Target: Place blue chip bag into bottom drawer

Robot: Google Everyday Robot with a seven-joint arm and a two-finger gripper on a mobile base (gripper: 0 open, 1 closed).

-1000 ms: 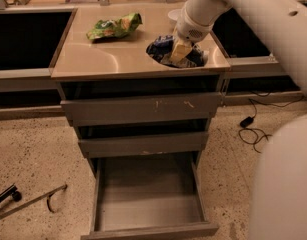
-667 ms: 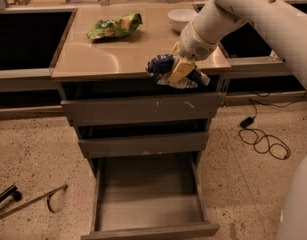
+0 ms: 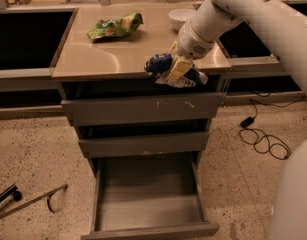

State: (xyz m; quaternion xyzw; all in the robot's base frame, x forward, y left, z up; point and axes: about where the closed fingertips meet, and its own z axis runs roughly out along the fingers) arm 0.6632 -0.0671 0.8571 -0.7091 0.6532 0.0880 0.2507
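My gripper [image 3: 174,72] hangs at the front edge of the cabinet top, shut on the blue chip bag [image 3: 161,63], a wrinkly dark-blue foil bag with white patches. The bag is lifted just off the counter's front edge, above the top drawer front. The bottom drawer [image 3: 148,231] stands pulled out and open below, a deep grey tray with nothing in it. It lies well below the gripper and slightly to its left.
A green and yellow snack bag [image 3: 115,26] lies at the counter's back left. A white bowl [image 3: 181,18] stands at the back behind my arm. Two shallower drawers [image 3: 138,109] are partly out. A black cable [image 3: 263,139] lies on the floor right, a metal tool [image 3: 28,201] at left.
My gripper has carried the blue chip bag from the counter's front right forward and down to the front edge. The white bowl behind it has come into view.
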